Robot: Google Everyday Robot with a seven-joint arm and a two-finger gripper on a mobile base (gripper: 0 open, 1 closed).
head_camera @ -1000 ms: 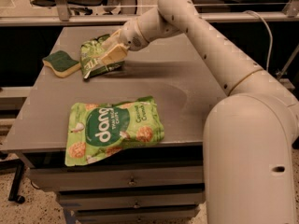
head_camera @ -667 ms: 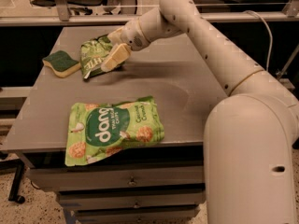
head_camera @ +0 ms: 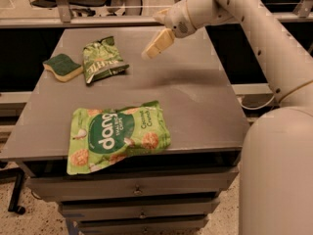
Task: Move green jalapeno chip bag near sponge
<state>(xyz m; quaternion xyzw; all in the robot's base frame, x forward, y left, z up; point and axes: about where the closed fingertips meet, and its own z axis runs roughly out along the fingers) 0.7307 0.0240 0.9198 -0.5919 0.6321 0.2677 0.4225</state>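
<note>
The green jalapeno chip bag [head_camera: 101, 60], small, crumpled and dark green with pale lettering, lies on the grey table [head_camera: 195, 97] at the back left. The sponge [head_camera: 62, 67], dark green on top with a yellow base, sits just left of it, almost touching. My gripper [head_camera: 155, 45] hangs above the table's back middle, to the right of the bag and clear of it. It holds nothing.
A larger light-green "dang" bag [head_camera: 115, 136] lies at the table's front left, near the front edge. My arm [head_camera: 259, 28] reaches in from the right. Drawers sit under the tabletop. Chair legs and a frame stand behind the table.
My gripper was at the chip bag; it has let go and drawn back up and to the right. The bag now lies free beside the sponge.
</note>
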